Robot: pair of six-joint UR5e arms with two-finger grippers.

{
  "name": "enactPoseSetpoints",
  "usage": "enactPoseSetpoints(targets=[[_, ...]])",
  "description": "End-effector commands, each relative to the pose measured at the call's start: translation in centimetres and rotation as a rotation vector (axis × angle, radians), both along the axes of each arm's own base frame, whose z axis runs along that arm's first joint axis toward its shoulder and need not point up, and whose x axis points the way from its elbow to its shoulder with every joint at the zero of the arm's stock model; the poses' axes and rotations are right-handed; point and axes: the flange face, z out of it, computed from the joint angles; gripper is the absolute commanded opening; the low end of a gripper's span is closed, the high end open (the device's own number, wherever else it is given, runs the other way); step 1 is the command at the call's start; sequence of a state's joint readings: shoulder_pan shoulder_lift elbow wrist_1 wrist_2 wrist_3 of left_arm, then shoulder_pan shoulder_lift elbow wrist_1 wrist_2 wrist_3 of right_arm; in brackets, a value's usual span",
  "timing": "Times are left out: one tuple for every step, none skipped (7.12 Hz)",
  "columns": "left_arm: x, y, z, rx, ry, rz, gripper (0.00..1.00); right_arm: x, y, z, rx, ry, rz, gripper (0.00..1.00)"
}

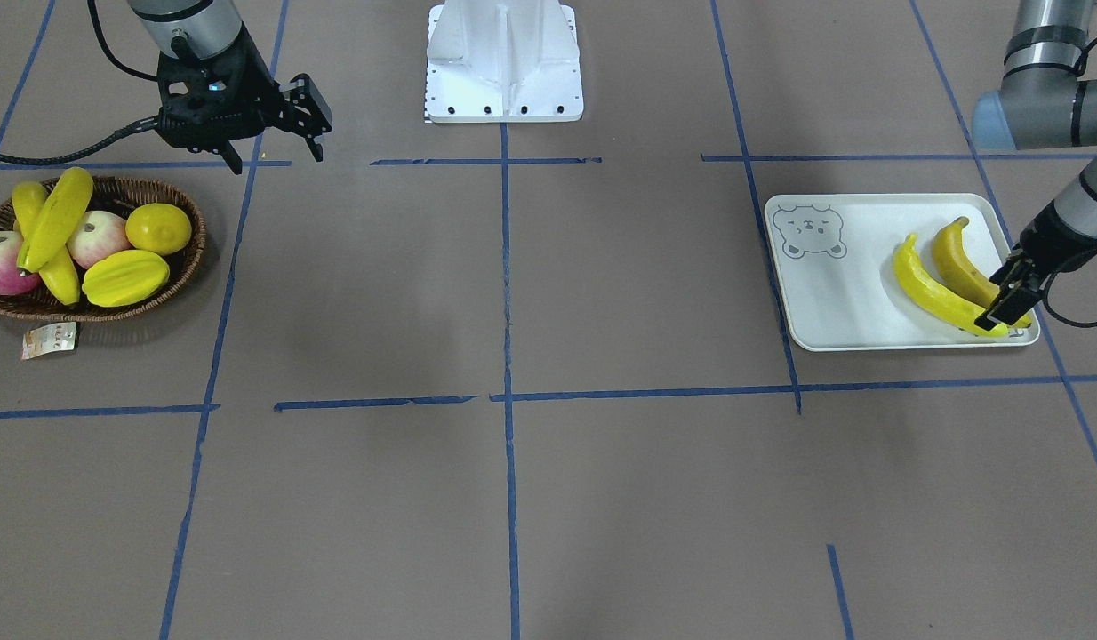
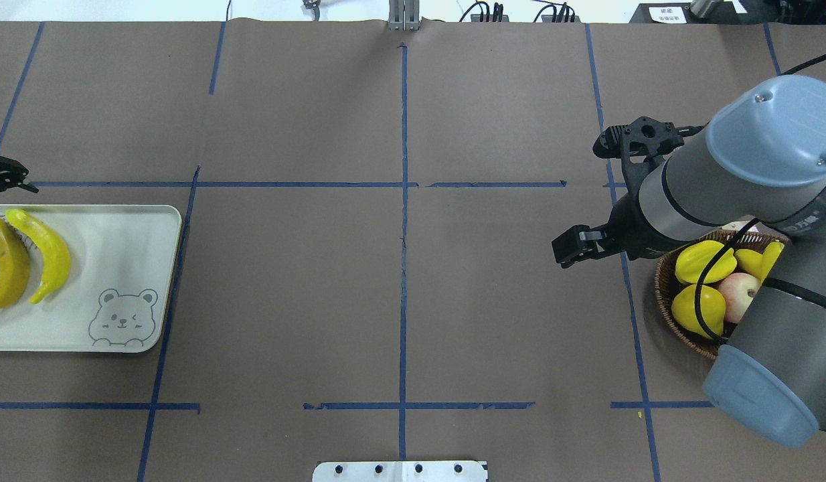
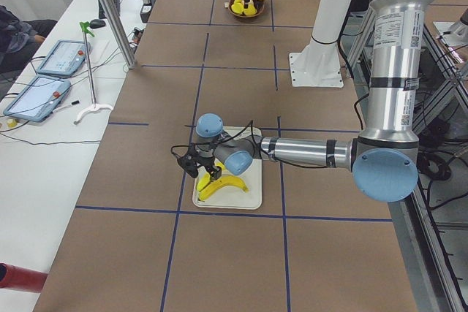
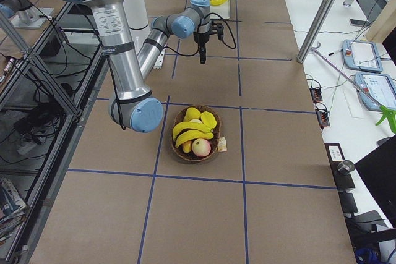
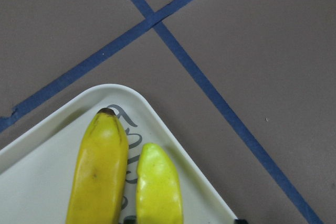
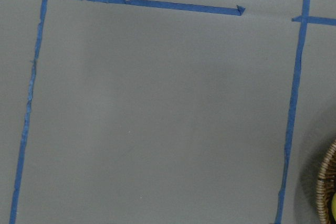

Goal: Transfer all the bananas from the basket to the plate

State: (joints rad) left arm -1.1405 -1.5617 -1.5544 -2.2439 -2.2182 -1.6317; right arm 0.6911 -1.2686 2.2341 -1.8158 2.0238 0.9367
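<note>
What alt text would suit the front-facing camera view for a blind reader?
Two bananas lie on a bear-print plate at right, the left tool low over their ends. At left, two more bananas sit in a basket with other fruit, the right tool open nearby.

Tabletop: my brown tabletop [image 1: 602, 293] is flat and marked into squares by blue tape lines [image 1: 506, 267].
Left end: the plate [image 1: 851, 302] lies flat inside one taped square.
Right end: the basket [image 1: 193, 253] sits here, well apart from the plate.
Beside the basket: a small paper tag [image 1: 49, 340] lies just beside it, toward the far edge.
Near edge, middle: my white mount base [image 1: 504, 62].
</note>
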Motion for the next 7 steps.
enactPoseSetpoints(targets=[[-0.4,0.2,-5.9,0.08,0.076,0.02,1.0,1.3,-0.3,2.2,0.028,0.034,-0.029,1.0],[1.9,1.3,-8.8,0.129,0.102,0.072,1.0,2.5,0.0,4.0,0.043,0.06,-0.047,1.0],[3.3,1.6,-11.0,0.165,0.123,0.098,1.0,3.8,0.4,4.9,0.057,0.072,-0.059,1.0],[4.8,1.8,-13.4,0.199,0.148,0.121,1.0,5.3,0.8,5.6,0.064,0.077,-0.056,1.0],[6.2,2.6,-15.7,0.249,0.171,0.146,1.0,7.1,1.6,7.5,0.071,0.099,-0.07,1.0],[7.8,2.8,-17.5,0.28,0.192,0.176,1.0,8.7,2.1,9.4,0.066,0.137,-0.077,1.0],[9.4,2.3,-20.1,0.322,0.205,0.169,1.0,9.6,2.6,11.6,0.048,0.192,-0.065,1.0]])
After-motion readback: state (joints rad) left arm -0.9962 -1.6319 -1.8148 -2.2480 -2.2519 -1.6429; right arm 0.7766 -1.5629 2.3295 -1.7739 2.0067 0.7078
